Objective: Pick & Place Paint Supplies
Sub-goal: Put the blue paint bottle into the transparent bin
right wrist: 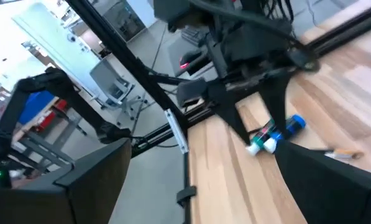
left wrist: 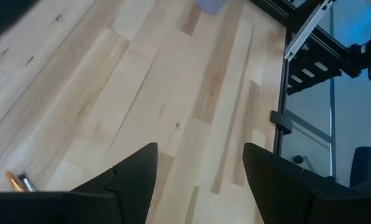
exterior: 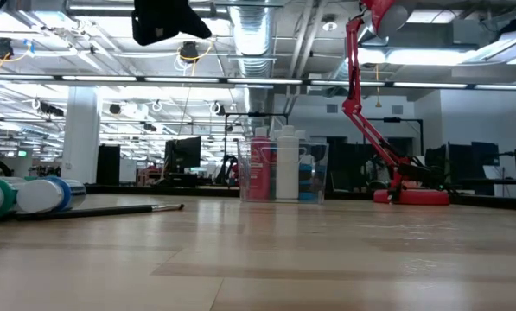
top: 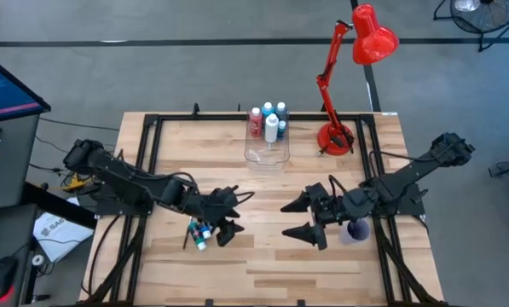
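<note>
Two small blue-green tubes (top: 200, 235) lie on their sides on the wood table, with a thin dark paintbrush (exterior: 111, 209) beside them. They also show in the low view (exterior: 24, 194) and the right wrist view (right wrist: 275, 137). My left gripper (top: 237, 211) is open and empty, just right of the tubes; in its wrist view (left wrist: 201, 168) only bare wood lies between the fingers. My right gripper (top: 286, 220) is open and empty, facing the left one at mid-table. A pink-red bottle (top: 256, 122), a white bottle (top: 272, 129) and blue ones stand upright in the clear box (top: 267, 153).
A small purple cup (top: 355, 231) stands under my right arm's wrist. A red desk lamp (top: 335, 136) stands at the far right of the table. Black frame rails (top: 147, 145) run along the table's left and right sides. Bare wood lies toward the near edge.
</note>
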